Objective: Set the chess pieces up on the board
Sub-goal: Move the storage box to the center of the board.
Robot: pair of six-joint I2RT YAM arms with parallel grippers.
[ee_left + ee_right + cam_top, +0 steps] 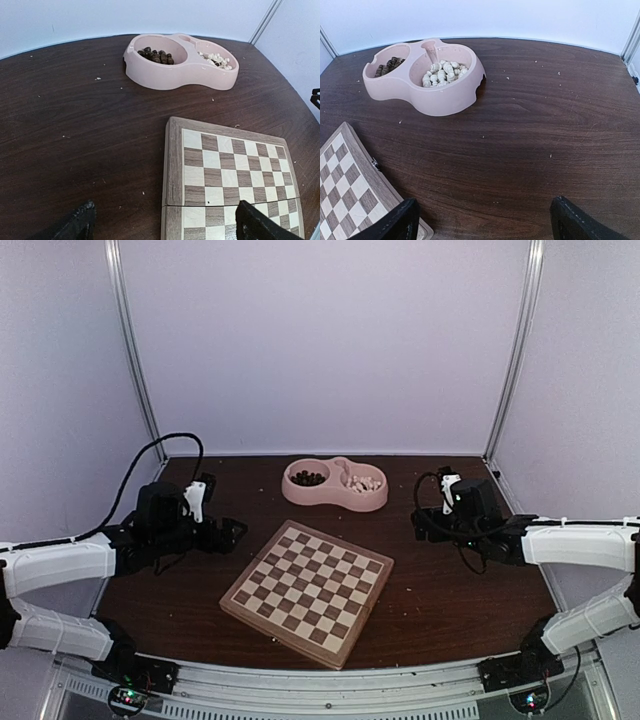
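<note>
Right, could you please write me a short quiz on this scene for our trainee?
1. True or false: the board bears no pieces yet.
2. In the top view, which compartment of the bowl holds the cream pieces? A left; B right; C both.
3. Fill in: the left gripper and right gripper are both ___ and hold nothing.
Key: 1 true; 2 B; 3 open.
</note>
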